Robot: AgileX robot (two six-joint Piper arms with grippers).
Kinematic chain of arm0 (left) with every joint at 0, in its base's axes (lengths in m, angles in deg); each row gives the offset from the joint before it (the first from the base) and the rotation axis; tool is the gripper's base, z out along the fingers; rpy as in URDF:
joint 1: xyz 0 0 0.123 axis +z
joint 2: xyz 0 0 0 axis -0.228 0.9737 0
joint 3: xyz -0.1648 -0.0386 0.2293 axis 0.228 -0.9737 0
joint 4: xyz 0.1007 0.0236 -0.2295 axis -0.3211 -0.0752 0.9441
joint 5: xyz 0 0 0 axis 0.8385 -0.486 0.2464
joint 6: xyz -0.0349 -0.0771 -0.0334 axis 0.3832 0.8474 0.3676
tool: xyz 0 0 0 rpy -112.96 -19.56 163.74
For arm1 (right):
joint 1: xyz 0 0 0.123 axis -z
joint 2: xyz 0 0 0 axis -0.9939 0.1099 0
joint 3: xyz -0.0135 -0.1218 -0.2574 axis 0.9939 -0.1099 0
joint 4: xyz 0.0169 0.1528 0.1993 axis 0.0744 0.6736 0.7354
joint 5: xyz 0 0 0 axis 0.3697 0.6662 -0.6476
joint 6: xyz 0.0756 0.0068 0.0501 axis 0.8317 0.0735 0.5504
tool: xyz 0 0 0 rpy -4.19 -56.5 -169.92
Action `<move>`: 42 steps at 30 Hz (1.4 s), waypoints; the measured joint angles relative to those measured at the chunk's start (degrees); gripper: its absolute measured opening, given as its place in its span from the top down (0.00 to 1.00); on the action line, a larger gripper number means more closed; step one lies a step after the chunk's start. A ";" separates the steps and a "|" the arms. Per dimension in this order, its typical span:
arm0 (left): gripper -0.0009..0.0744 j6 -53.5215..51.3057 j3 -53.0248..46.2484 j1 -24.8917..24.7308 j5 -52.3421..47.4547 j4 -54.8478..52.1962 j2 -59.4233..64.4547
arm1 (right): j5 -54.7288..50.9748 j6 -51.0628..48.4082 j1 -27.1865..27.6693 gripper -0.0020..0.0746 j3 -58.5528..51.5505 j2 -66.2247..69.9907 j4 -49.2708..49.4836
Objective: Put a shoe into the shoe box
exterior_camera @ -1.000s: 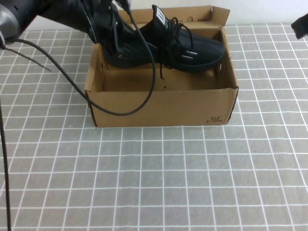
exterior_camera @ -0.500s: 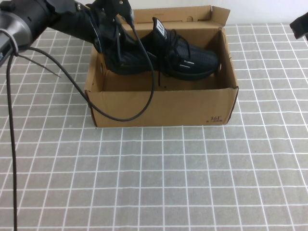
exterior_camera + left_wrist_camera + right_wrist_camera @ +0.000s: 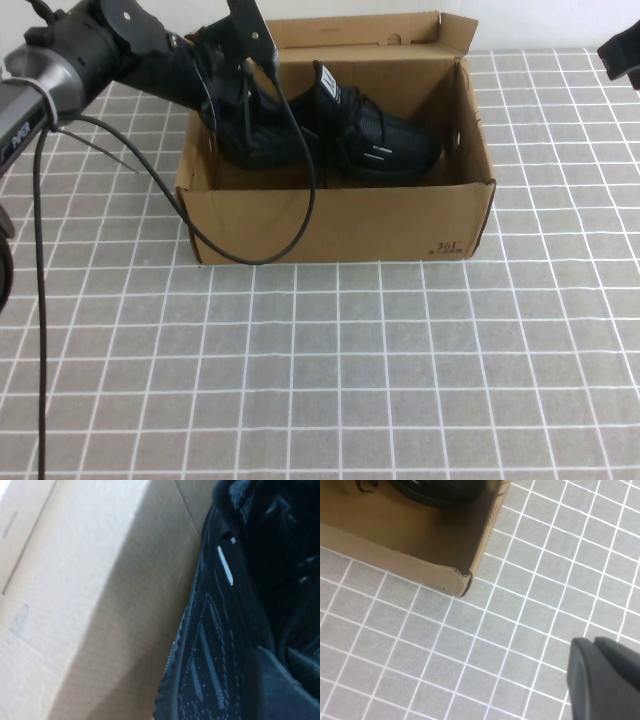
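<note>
I keep the left gripper [image 3: 243,122] clamped on the shoe [image 3: 330,130] heel so it sits low inside the shoe box [image 3: 340,225]; right gripper [image 3: 602,680], fingers together, is parked aside.

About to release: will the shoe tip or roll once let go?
Probably not: the shoe, gripped at its heel by the left gripper, has a broad flat sole. The shoe box walls hem it in. The right gripper hovers shut, away.
</note>
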 joint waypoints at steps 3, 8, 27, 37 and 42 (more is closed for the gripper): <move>0.94 0.00 0.00 0.15 -0.09 0.00 0.34 | 0.00 0.00 0.00 0.99 0.00 0.00 0.31; 0.94 -0.15 0.00 0.76 0.12 1.20 0.47 | 0.00 -0.35 0.00 0.99 0.00 0.00 1.31; 0.94 -5.19 0.10 1.13 2.21 10.68 3.32 | 0.00 -0.65 0.00 0.99 0.00 0.00 2.00; 0.94 -6.18 0.10 1.13 3.99 12.06 4.48 | 0.00 -0.70 0.08 0.99 0.00 0.00 2.37; 0.89 -7.11 0.10 1.13 4.51 12.21 4.48 | 0.00 -0.70 0.08 0.99 0.00 0.00 2.72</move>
